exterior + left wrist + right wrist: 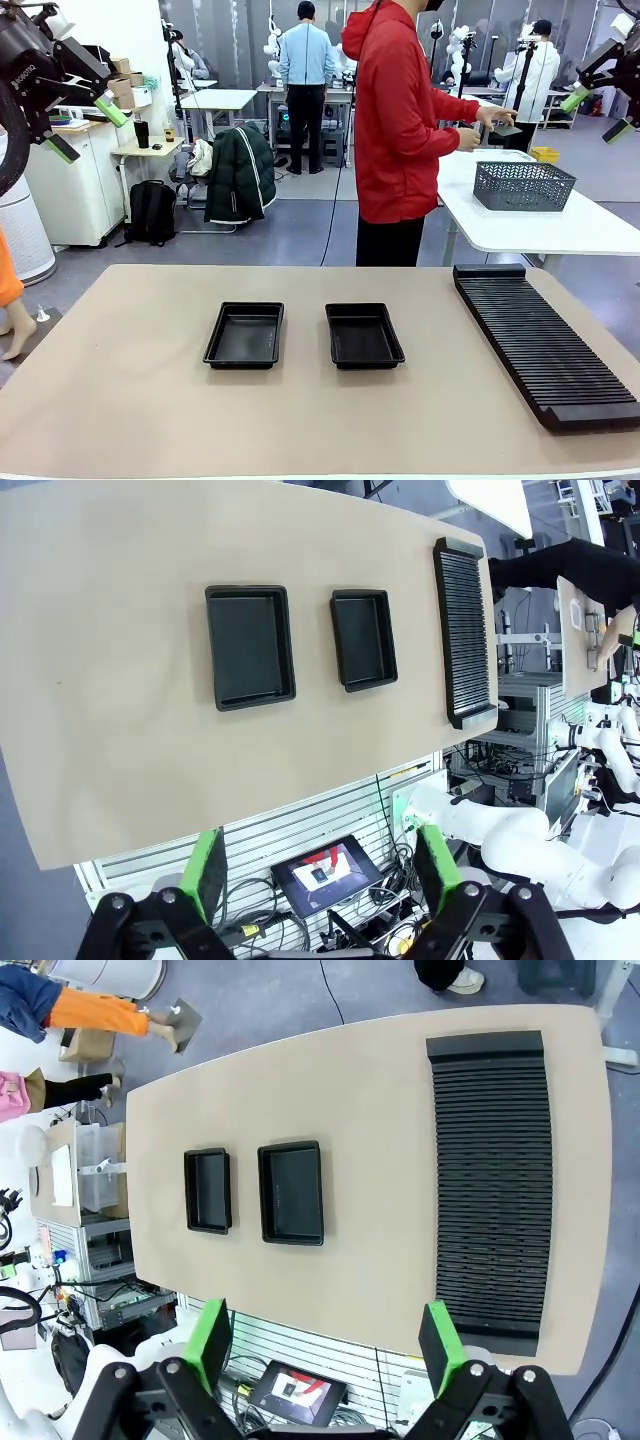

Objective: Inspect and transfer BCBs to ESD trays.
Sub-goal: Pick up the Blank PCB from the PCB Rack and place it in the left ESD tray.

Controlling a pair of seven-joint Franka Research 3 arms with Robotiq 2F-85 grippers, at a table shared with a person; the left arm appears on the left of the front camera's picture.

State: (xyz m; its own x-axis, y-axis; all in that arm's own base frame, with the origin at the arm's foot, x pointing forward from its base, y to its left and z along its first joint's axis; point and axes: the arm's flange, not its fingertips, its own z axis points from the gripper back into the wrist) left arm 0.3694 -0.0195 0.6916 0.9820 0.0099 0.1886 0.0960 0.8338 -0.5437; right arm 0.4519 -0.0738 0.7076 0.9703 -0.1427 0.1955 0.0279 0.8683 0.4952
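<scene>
Presumably ready for loading, two shallow black rectangular plastic trays (245, 335) lie empty while the left gripper (87, 130) and right gripper (596, 115) hover high, jaws released.

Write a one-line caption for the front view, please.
Open grippers flank two empty trays and a rack; a person faces the side table.

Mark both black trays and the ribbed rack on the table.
left ESD tray (245, 338), front view, bare floor.
right ESD tray (363, 338), front view, bare floor.
ribbed rack (545, 345), front view, middle of its slotted top.
</scene>
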